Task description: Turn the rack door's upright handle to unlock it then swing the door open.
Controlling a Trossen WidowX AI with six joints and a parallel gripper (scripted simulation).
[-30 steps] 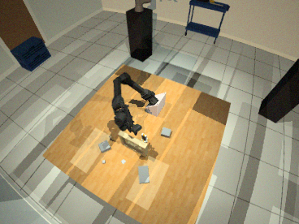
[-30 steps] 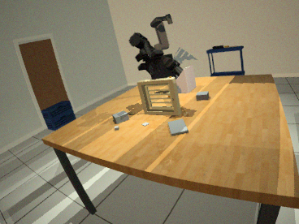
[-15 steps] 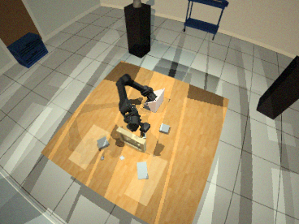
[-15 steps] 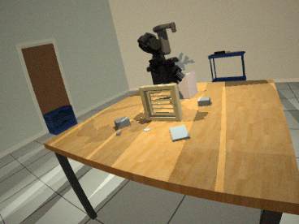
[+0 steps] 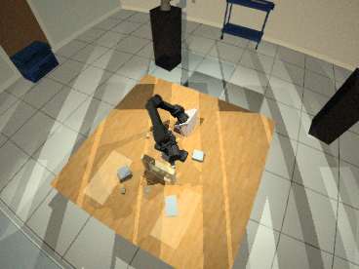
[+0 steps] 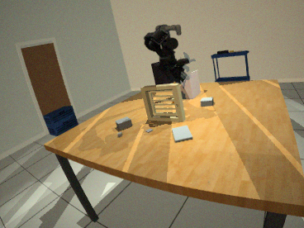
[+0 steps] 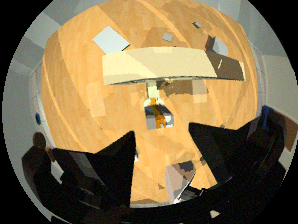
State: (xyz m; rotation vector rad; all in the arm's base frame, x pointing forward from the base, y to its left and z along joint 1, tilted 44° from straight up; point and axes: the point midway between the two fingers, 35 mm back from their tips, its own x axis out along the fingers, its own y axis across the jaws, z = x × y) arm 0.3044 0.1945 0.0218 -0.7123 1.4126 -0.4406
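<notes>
The small cream rack [image 5: 156, 173] [image 6: 162, 102] stands upright near the table's middle, and its door looks closed in the frame. In the wrist view I look down on the rack's top bar [image 7: 160, 67]. Just below it in that view the door's handle [image 7: 158, 114] shows as a small white and orange piece. My gripper [image 5: 176, 156] [image 7: 162, 131] is open and empty. It hovers above the rack's handle side with a finger on either side of the handle's line, not touching it. In the exterior view the arm [image 6: 164, 51] stands behind the rack and the fingers are hidden.
A white box [image 5: 188, 122] [image 6: 192, 84] stands by the arm's base. Grey blocks [image 5: 124, 172] [image 5: 198, 155] [image 6: 123, 122] [image 6: 206, 101] and a flat grey plate [image 5: 171, 205] [image 6: 182, 133] [image 7: 111, 40] lie around the rack. Small cubes [image 5: 124, 191] [image 6: 149, 130] lie near it.
</notes>
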